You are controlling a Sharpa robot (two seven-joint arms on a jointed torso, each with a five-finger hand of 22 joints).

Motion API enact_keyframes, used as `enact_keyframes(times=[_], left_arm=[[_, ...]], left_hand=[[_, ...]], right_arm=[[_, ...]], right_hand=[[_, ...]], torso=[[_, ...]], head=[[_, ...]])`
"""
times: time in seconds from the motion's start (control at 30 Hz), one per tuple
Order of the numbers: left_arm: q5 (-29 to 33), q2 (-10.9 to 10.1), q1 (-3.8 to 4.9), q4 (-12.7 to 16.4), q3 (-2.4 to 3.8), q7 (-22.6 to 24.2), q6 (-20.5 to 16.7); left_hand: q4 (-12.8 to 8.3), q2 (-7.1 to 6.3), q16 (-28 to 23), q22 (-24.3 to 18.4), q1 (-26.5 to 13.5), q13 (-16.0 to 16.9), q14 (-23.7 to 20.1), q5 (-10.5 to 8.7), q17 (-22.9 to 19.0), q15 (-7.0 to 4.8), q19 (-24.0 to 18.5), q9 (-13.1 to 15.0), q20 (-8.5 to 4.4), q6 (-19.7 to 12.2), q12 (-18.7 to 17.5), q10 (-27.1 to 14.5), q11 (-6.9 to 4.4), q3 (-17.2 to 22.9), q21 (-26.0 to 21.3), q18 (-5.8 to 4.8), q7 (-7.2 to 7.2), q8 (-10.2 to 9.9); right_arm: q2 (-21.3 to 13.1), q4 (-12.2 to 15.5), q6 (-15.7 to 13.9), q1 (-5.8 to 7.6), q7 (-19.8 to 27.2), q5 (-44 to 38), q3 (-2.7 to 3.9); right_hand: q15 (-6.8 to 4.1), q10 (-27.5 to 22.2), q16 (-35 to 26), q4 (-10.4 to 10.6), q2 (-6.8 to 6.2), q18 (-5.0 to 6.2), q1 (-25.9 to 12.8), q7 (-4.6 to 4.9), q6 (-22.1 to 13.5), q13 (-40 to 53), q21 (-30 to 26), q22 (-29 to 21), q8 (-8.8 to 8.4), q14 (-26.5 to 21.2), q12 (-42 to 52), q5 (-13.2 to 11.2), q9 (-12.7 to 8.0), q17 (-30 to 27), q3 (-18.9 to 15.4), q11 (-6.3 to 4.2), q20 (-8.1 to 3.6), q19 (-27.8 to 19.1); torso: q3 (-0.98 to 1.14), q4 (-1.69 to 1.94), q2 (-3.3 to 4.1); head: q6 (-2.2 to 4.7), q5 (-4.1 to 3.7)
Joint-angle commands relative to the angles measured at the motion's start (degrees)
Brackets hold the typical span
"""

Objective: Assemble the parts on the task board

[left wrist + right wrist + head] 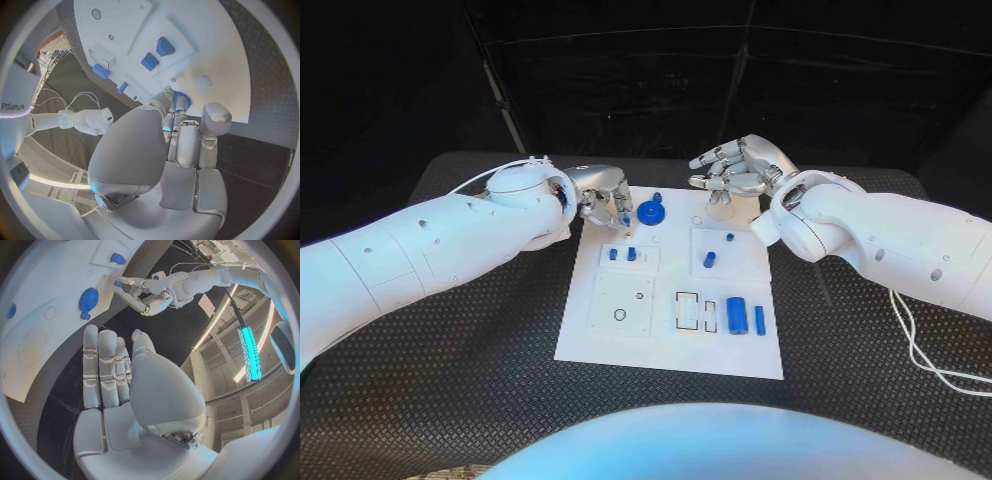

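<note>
- Task board [668, 345]: white plate, centre of the head view, lying flat on the black worktop [444, 380]; its far edge lies between the two hands.
- Blue gear [653, 214]: round toothed part at the upper middle of the board, just right of the left hand's fingertips; whether they touch it cannot be told. In the right wrist view it [89, 299] lies on the white board ahead of that hand's fingers, apart from them.
- Left hand [603, 203]: upper left of the board in the head view, fingers pointing down at the board's far left corner. The left wrist view shows the fingers [187, 145] held close together and fairly straight; a small blue piece is gripped between the fingertips.
- Right hand [740, 166]: just above the board's far edge, upper centre-right of the head view, raised off the surface. Fingers [106, 365] straight and side by side, palm bare; it holds nothing.
- Two small blue blocks [622, 254]: in the raised holder on the left half of the board, below the left hand.
- Blue pegs [710, 259]: on the right-hand holder, below the right hand, well apart from it.
- Blue cylinder [736, 315] and thin blue bar [760, 320]: side by side, lower right of the board.
</note>
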Motion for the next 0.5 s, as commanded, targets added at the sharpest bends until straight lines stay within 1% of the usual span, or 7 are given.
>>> enact_keyframes(times=[0.03,0.2,0.33,0.5], left_arm=[[0.5,-0.2,0.09,0.2,0.09,-1.2,2.8],[0.5,-0.2,0.07,0.0,0.09,-1.3,3.3],[0.5,0.1,0.04,-0.3,0.08,-1.3,3.3],[0.5,0.5,-0.08,-0.7,0.08,-1.4,3.4]], left_hand=[[0.1,-0.47,0.3,0.0,0.0,0.1,0.8,0.19,-0.1,-0.18,0.3,0.0,-0.03,0.5,-0.3,0.4,-0.16,0.4,0.2,-0.9,0.0,-0.4],[0.2,-0.59,0.3,-0.1,-0.2,0.1,0.8,0.17,-0.2,-0.17,0.3,-0.1,-0.02,0.5,-0.5,0.5,-0.14,0.5,0.1,-0.87,0.02,-0.5],[0.2,-0.6,0.2,-0.1,-0.2,0.1,0.8,0.16,-0.2,-0.17,0.2,-0.1,-0.01,0.5,-0.5,0.5,-0.14,0.5,0.0,-0.86,0.03,-0.5],[0.3,-0.68,0.2,-0.2,-0.4,0.1,0.8,0.14,-0.3,-0.15,0.1,-0.1,0.0,0.5,-0.6,0.6,-0.11,0.6,-0.2,-0.83,0.07,-0.6]], right_arm=[[0.0,0.1,0.1,0.09,0.6,-0.1,0.03],[0.1,0.0,0.2,0.08,0.6,-0.1,0.03],[0.3,-0.2,0.2,0.08,0.6,-0.1,0.03],[0.4,-0.2,0.3,0.07,0.6,-0.1,0.03]], right_hand=[[0.06,-0.4,-0.1,0.1,0.53,0.7,0.1,-0.07,-0.3,-0.1,-0.4,-0.1,0.34,-0.2,-0.1,0.3,0.1,0.1,0.1,-0.12,0.0,0.4],[0.06,-0.4,-0.1,0.1,0.53,0.7,0.1,-0.07,-0.3,-0.1,-0.4,-0.1,0.34,-0.2,-0.1,0.3,0.1,0.1,0.1,-0.12,0.0,0.4],[0.06,-0.4,-0.1,0.1,0.53,0.7,0.1,-0.07,-0.3,-0.1,-0.4,-0.1,0.34,-0.2,-0.1,0.3,0.1,0.1,0.1,-0.12,0.0,0.4],[0.06,-0.4,-0.1,0.1,0.53,0.7,0.1,-0.07,-0.3,-0.1,-0.4,-0.1,0.34,-0.2,-0.1,0.3,0.1,0.1,0.1,-0.12,0.0,0.4]], torso=[[-0.03,-0.12,0.05],[-0.03,-0.18,0.05],[0.01,-0.09,0.08],[0.04,-0.13,0.05]], head=[[0.0,0.17],[0.0,0.25],[0.0,0.3],[0.0,0.33]])
